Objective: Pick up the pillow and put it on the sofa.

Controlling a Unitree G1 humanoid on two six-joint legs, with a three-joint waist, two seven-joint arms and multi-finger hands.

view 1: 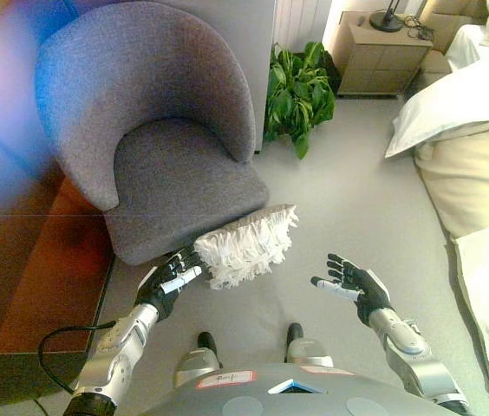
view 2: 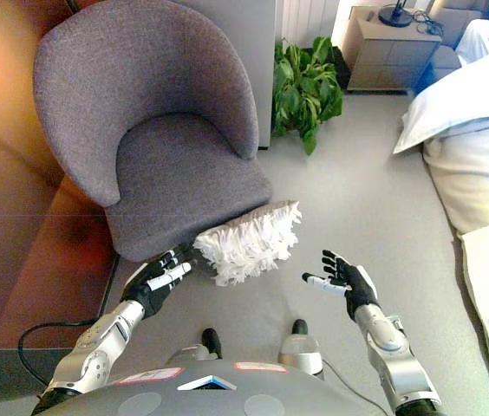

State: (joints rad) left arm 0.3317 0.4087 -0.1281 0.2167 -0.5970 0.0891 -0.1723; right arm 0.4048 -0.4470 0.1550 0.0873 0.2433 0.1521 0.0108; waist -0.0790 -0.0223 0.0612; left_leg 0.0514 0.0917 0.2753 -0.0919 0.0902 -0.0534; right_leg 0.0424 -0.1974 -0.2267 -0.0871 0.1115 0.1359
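A: Nearest us are the 2 hands; the left hand (view 1: 168, 283) is low on the left, the right hand (view 1: 355, 287) low on the right, and the pillow (view 1: 246, 244) lies between them, though far closer to the left.

B: How do the hands stand?

A: The right hand is spread, fingers straight, holding nothing, and well apart from the pillow; the left hand's fingers are mostly straight and reach up against the pillow's near left end; they seem to touch it, but I cannot make out any curl round the fabric, so I would call that hand unclenched and pressing, not gripping.

B: And the pillow itself?

A: White and ruffled; it leans on the front edge of the grey armchair (view 1: 175, 182), its long axis running from lower left, by the left hand, up to the right; the far end is raised near the seat's front corner.

B: So the coming move?

A: I judge that the right hand must travel left and forward to meet the pillow's free right side, while the left is already there.

B: Anything hidden?

A: The pillow's underside and whether its low end rests on the floor (view 1: 348, 199); the bed (view 1: 474, 165) on the right is cut off by the frame.
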